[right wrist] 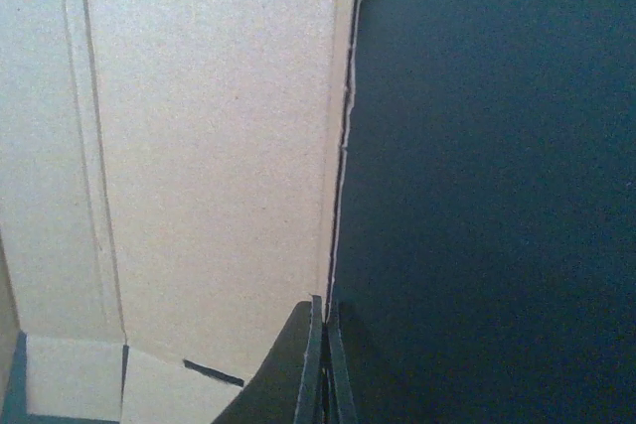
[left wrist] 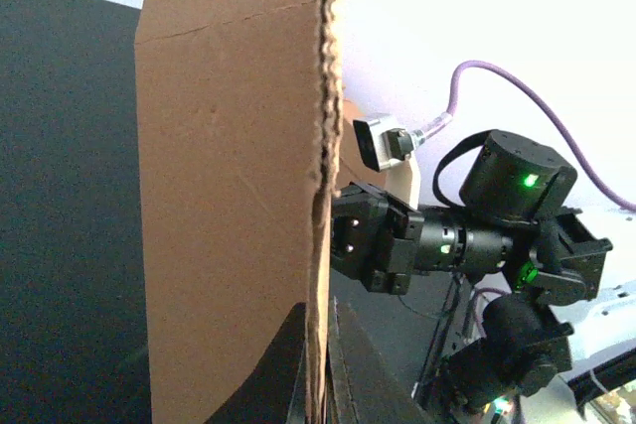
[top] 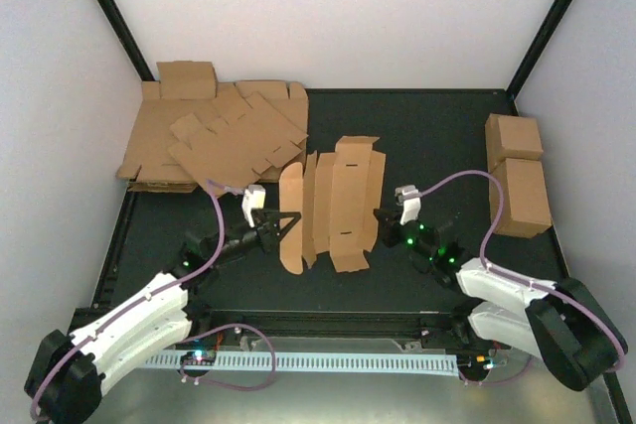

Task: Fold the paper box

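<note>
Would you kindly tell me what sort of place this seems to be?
Probably a robot test cell, not a home: white panel walls enclose a black table, with a heap of cardboard blanks in one corner.

Left wrist view: the paper box (left wrist: 229,206) runs off the frame at 12 and 6 o'clock, hiding part of the surface (left wrist: 60,196). Right wrist view: its panel is cropped at 9 and 12 o'clock. The right gripper (right wrist: 324,307) shows only jaw tips at 6 o'clock.

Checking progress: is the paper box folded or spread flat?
Mostly spread: the paper box lies flat, only its left and right panels raised, pinched by the two grippers.
</note>
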Controlling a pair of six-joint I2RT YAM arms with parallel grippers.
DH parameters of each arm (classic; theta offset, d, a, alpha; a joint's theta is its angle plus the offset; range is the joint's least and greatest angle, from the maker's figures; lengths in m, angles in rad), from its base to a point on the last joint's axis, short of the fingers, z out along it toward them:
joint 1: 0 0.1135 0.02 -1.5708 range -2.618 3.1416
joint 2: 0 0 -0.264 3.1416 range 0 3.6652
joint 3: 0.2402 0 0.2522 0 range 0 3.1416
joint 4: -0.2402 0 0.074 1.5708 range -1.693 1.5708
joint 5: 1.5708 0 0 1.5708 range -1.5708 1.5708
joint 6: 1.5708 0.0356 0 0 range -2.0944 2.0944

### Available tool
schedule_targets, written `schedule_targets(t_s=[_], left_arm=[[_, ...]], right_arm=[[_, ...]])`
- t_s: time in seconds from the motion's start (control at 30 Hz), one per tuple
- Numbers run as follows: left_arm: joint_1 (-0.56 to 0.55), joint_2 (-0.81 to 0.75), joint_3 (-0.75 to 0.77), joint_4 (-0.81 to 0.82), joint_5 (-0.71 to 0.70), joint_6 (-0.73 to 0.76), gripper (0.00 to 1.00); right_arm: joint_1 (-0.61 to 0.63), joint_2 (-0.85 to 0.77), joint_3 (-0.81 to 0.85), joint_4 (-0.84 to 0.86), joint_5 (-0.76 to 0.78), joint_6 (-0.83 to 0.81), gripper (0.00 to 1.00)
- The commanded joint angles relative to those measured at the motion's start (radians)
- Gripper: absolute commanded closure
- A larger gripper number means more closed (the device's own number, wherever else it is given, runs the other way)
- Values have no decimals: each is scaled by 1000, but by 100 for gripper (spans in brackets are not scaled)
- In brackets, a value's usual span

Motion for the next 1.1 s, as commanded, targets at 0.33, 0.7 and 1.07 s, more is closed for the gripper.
schedule_targets(t_s=[0.33,0.7,1.07], left_arm=[[-21,16,60,16,-42,-66,67],[-17,-52,25,-110,-239,119,6],[-19,-197,356,-547,-454,426,1]], right_arm=[[9,-240,13,-117,156,-165,98],[10,-370,-32,-164,42,-273,98],[9,-437,80,-381,-53,-340,98]])
